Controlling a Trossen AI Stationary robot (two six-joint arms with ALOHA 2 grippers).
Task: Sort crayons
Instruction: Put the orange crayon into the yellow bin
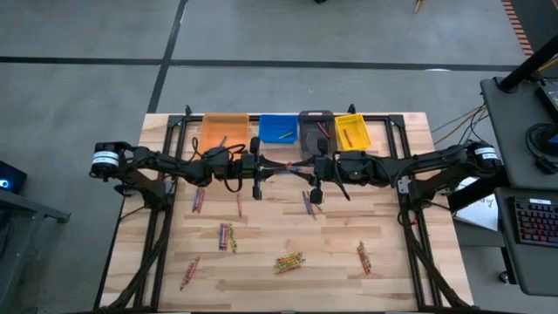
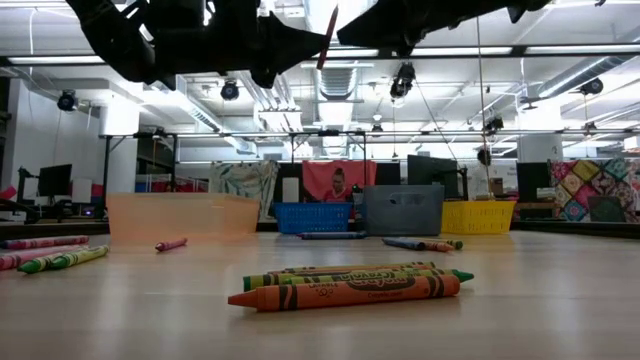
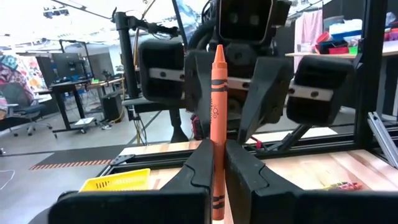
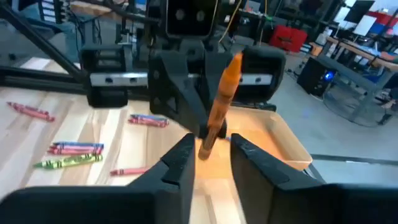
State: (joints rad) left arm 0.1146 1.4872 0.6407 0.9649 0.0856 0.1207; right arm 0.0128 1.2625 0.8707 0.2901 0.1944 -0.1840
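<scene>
An orange crayon (image 3: 217, 106) stands upright between the fingers of my left gripper (image 3: 214, 169), which is shut on its lower part. Both grippers meet nose to nose above the middle of the table, in front of the bins: left gripper (image 1: 277, 166), right gripper (image 1: 303, 167). In the right wrist view the same orange crayon (image 4: 224, 93) hangs tilted in the left gripper, and my right gripper (image 4: 211, 158) is open with its fingers on either side of the crayon's lower end. Loose crayons (image 1: 227, 235) lie in small groups on the table.
Four bins stand in a row at the table's far edge: orange bin (image 1: 218, 122), blue bin (image 1: 272, 123), grey bin (image 1: 316, 116), yellow bin (image 1: 360, 132). More crayon groups lie nearer the front (image 1: 289, 260), (image 1: 363, 257), (image 1: 189, 272). A person sits in the room beyond (image 2: 337, 185).
</scene>
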